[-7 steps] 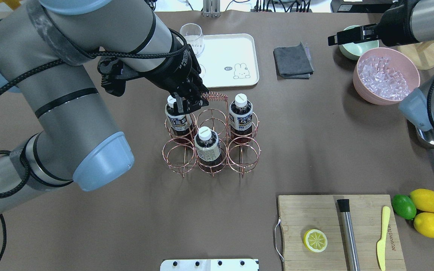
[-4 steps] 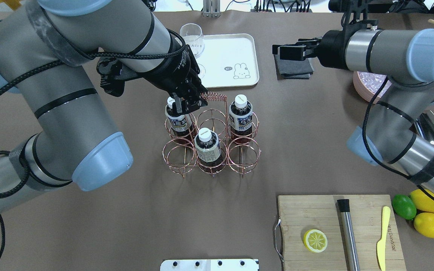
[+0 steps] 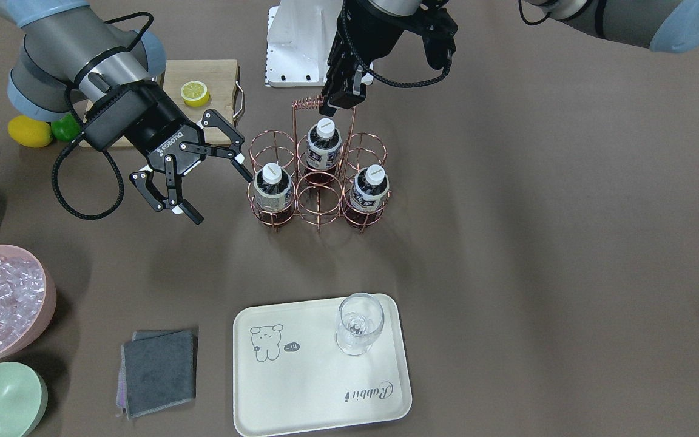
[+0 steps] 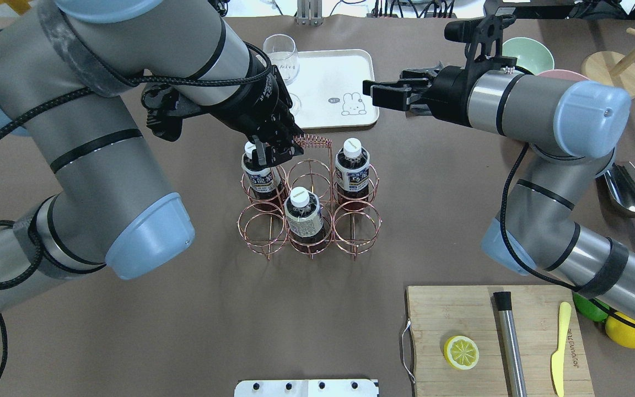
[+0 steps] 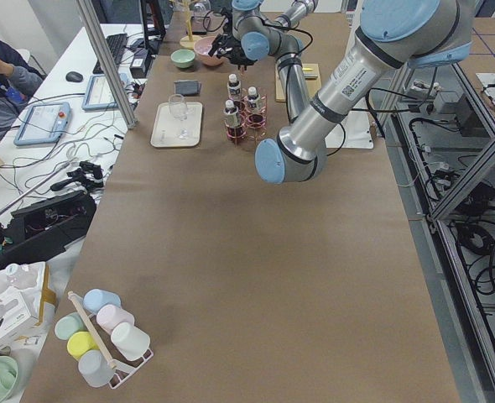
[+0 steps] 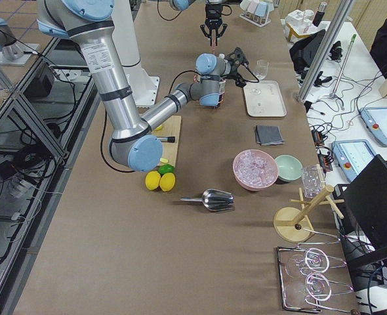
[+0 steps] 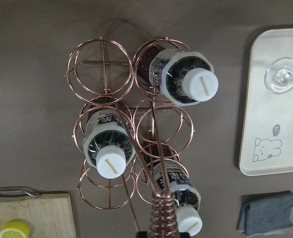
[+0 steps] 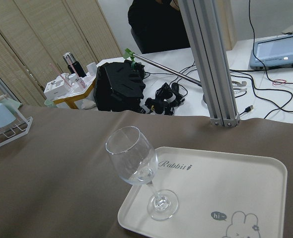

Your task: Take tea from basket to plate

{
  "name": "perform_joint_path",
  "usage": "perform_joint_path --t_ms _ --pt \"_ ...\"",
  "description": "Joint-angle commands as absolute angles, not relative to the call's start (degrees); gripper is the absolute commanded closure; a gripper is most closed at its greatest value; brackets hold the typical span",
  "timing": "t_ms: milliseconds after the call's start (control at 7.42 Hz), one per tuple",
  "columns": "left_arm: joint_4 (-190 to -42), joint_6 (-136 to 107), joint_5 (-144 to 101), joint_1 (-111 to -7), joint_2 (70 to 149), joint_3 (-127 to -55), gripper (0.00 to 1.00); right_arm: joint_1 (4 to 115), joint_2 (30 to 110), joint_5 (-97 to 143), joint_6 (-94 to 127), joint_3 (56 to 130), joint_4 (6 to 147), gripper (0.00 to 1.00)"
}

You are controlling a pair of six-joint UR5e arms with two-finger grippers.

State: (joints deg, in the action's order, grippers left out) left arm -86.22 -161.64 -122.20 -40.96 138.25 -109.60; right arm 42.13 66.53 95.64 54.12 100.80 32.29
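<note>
While the left gripper (image 3: 336, 103) is pinching the coiled handle top of the basket (image 3: 319, 213), all three tea bottles (image 3: 272, 188) are standing upright in its rings; the right gripper (image 3: 221, 195) is hovering beside the basket, fingers spread wide, holding nothing; the plate (image 3: 301, 388) is lying well apart, bearing a wine glass (image 3: 358, 325).

Bright, even overhead light — soft shadows, sharp focus throughout
</note>
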Motion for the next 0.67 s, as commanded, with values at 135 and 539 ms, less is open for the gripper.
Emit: perform_joint_path --t_ms 135,539 --pt "-86.22 -161.63 -122.17 -40.96 138.25 -109.60 1.00 33.68 65.39 86.42 52.13 101.16 34.00 0.00" --pt "-86.66 -161.54 -122.17 -40.87 137.81 -109.60 1.00 33.05 65.39 86.31 51.16 100.99 34.63 0.00"
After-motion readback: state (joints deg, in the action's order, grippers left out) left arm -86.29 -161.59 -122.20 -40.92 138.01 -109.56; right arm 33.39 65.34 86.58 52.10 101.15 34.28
